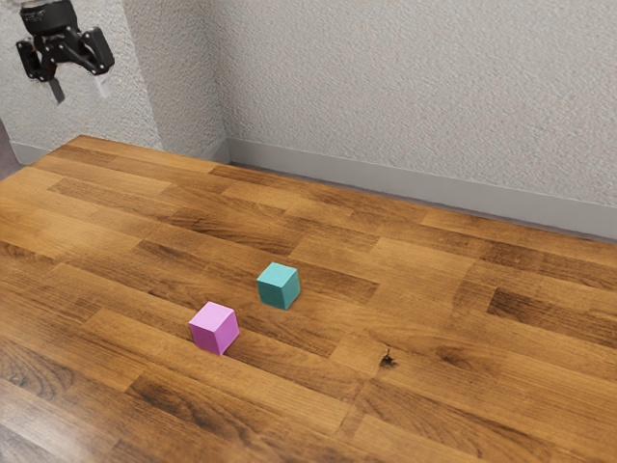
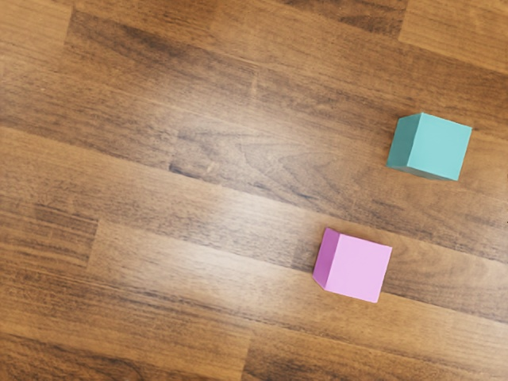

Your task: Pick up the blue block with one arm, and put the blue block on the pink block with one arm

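A teal-blue block (image 1: 279,285) rests on the wooden table (image 1: 463,318) near its middle. Close beside it, toward the front and the exterior view's left, sits a pink block (image 1: 214,327); the two do not touch. My gripper (image 1: 77,92) hangs high at the exterior view's upper left, far above and away from both blocks, open with nothing between its fingers. From the hand's camera I look down on the blue block (image 2: 429,146) and the pink block (image 2: 352,265), both lying flat on the boards.
A grey textured wall with a pale baseboard (image 1: 415,183) runs along the table's far edge. A small dark knot (image 1: 387,359) marks the wood to the exterior view's right of the blocks.
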